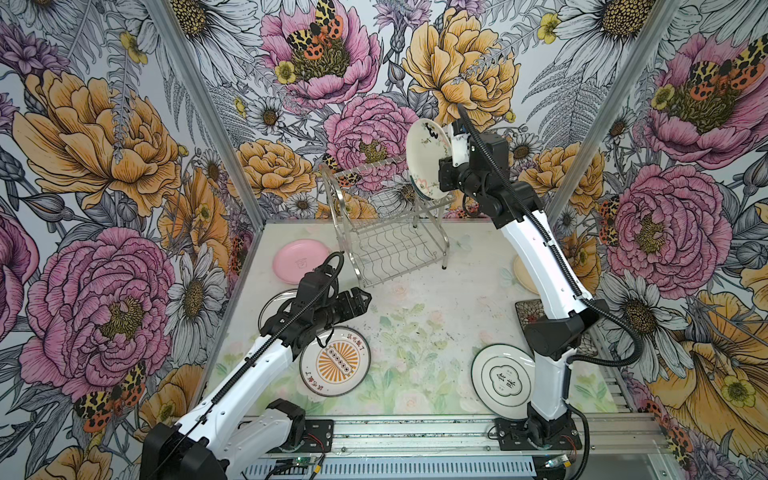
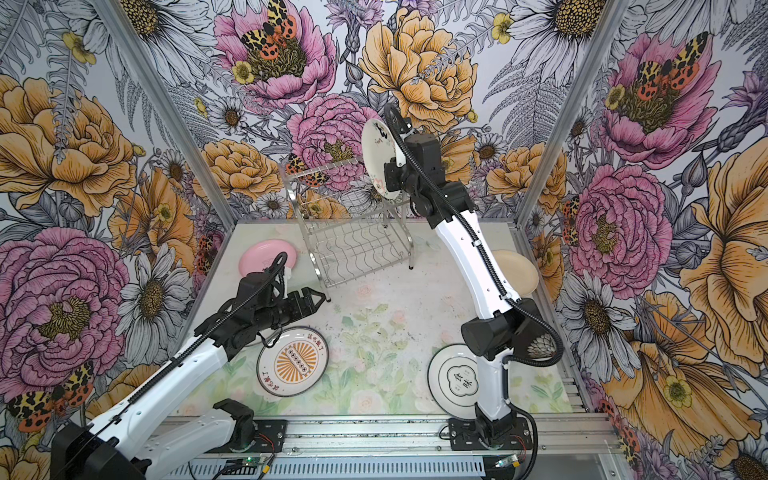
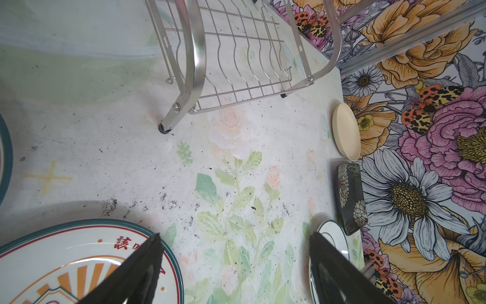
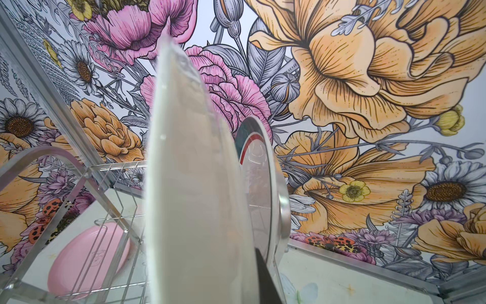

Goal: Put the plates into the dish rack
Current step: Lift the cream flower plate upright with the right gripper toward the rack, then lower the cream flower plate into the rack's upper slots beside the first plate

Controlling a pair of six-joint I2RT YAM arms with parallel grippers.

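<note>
Plate (image 4: 194, 184) clamped by right pincer (image 1: 445, 162) shows print only in both top views; left pincer (image 3: 234, 237) gapes.

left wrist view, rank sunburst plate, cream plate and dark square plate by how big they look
1. sunburst plate: largest, but nearest the camera and cut off
2. cream plate and dark square plate: look alike, so unranked

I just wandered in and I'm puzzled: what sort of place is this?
Probably a robot test booth staged as a kitchen corner, not a real kitchen: two robot arms bolted to an aluminium rail, flower-printed wall panels in metal framing, and a dish rack and plates on a printed tabletop.
</note>
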